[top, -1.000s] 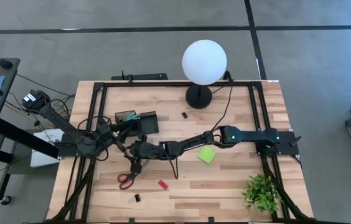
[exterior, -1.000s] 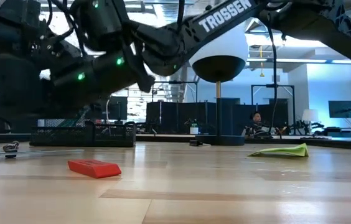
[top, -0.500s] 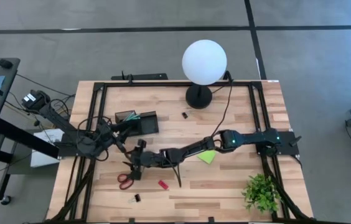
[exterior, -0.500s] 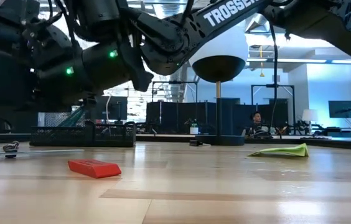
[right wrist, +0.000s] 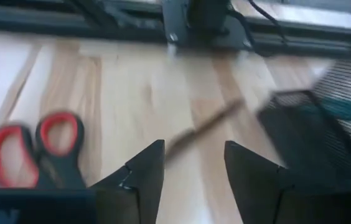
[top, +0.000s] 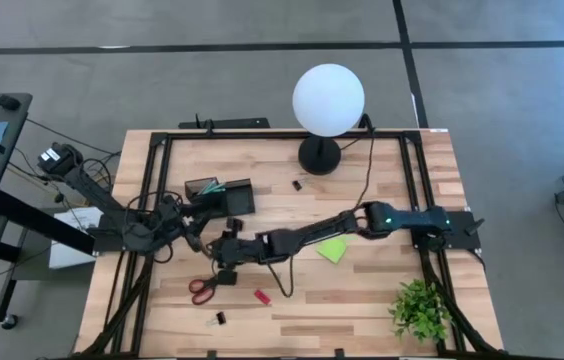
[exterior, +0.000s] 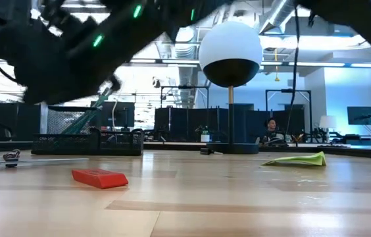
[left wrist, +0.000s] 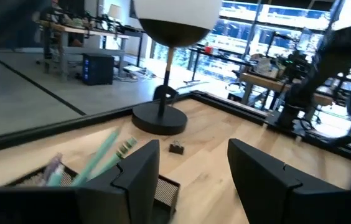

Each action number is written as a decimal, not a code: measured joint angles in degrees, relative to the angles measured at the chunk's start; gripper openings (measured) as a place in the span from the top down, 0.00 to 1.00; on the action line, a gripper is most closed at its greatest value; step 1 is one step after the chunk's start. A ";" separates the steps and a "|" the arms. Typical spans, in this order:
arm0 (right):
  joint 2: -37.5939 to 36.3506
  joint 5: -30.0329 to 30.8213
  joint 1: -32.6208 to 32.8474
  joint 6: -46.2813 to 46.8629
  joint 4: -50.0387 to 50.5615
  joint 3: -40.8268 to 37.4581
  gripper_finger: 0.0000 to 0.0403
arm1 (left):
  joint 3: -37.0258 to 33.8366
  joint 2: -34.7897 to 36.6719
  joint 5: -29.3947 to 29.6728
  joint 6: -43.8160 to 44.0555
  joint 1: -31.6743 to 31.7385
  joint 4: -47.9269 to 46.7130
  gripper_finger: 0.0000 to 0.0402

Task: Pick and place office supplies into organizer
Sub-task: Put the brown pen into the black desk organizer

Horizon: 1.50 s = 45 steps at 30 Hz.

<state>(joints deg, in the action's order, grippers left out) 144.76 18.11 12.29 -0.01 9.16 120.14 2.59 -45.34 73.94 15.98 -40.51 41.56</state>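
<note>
**Pale wood, black mesh and two empty grippers**

Butcher-block planks, pale and finely striped, make up the table point(top: 362, 300), edged by a black metal frame. Near its left side sits the organizer point(top: 224, 198), a low rectangular tray of black wire mesh; teal and green pens point(top: 207, 187) lean out of one end, and the left wrist view shows their slim shafts point(left wrist: 98, 160) angled above the mesh wall.

Reaching far across from the right, the right gripper point(top: 225, 262) hangs over the boards just below the organizer and just above the scissors point(top: 202, 290). Its two dark, wedge-shaped fingers point(right wrist: 144, 171) stand apart with nothing between them. Past them lie the scissors' glossy red loop handles point(right wrist: 35, 146), a thin brown pen point(right wrist: 203, 127) lying slantwise on the wood, and a corner of the mesh tray point(right wrist: 312, 134).

Beside the organizer's left end, the left gripper point(top: 194, 212) is likewise parted and empty, its broad matte-black fingers point(left wrist: 138, 177) framing the round black lamp base point(left wrist: 160, 118) and a small black clip point(left wrist: 176, 147) on the planks.

Elsewhere on the table: a flat red piece point(exterior: 100, 178), blocky and rectangular, near the front edge; another black clip point(top: 220, 318) close to it; and a lime-green sticky-note pad point(top: 333, 249), a thin square partly under the right arm. The white globe lamp point(top: 328, 98) stands at the back, a leafy green plant point(top: 422, 308) at the front right corner.
</note>
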 joint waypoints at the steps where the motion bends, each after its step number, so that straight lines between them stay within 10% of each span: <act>1: -1.73 0.00 0.00 0.14 4.18 0.04 0.60 | 0.00 0.00 0.50 0.98 -0.94 -0.62 0.54; 14: -21.04 1.73 -0.94 -6.04 29.27 -0.03 0.60 | 0.02 -5.93 6.01 20.57 -6.09 -6.93 0.54; 23: -38.62 1.45 -4.63 -8.48 25.76 0.08 0.60 | 6.03 -6.29 -1.40 -9.18 2.17 15.37 0.54; 28: -42.20 1.44 -4.58 -9.51 28.21 0.08 0.60 | 14.50 -6.45 -6.11 -10.81 5.75 -4.36 0.54; 35: -42.74 1.32 -3.47 -9.06 39.85 0.00 0.60 | 18.98 -13.20 -0.78 25.79 3.85 -36.61 0.54; 45: -43.10 1.47 -7.09 -10.97 40.30 -0.09 0.60 | 23.76 -24.27 -5.62 11.63 9.07 -9.63 0.54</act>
<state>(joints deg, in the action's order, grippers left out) 101.66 19.58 5.20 -10.98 49.46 120.05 26.35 -69.61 68.31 27.61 -31.43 31.93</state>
